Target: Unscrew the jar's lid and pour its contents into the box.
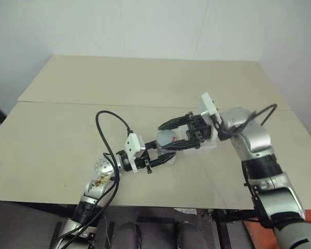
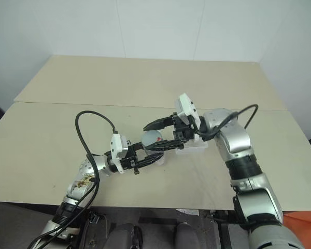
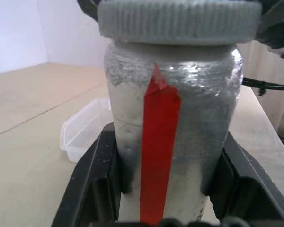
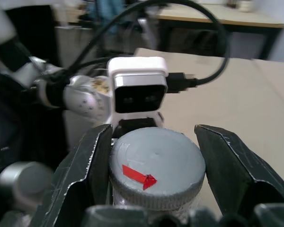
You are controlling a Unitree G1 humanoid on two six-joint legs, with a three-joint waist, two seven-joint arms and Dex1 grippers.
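Jar [image 3: 173, 142] in mid-air above the bench [image 1: 57, 145], near the middle of its near edge, held between two grippers. The left gripper [image 1: 158, 155] reaches in from the robot's left and has its black fingers [image 3: 92, 189] clamped on the jar's silvery wall, one on each side, with a red strip of tape running down the wall between them. The grey ribbed lid [image 4: 156, 165] is on the jar, a small red mark on its flat top. The right gripper [image 4: 154, 170] comes in from the opposite side, its fingers [image 4: 85, 161] straddling the lid; one finger presses the rim, while a narrow gap shows at the other, so a firm grip on the lid cannot be confirmed. The box [image 3: 83, 132], a shallow clear tub, sits on the bench just behind the jar, under the right wrist, toward the right half of the bench. A black cable [image 1: 111, 129] loops up from the left arm over the bench. The jar's contents cannot be made out through the wall.
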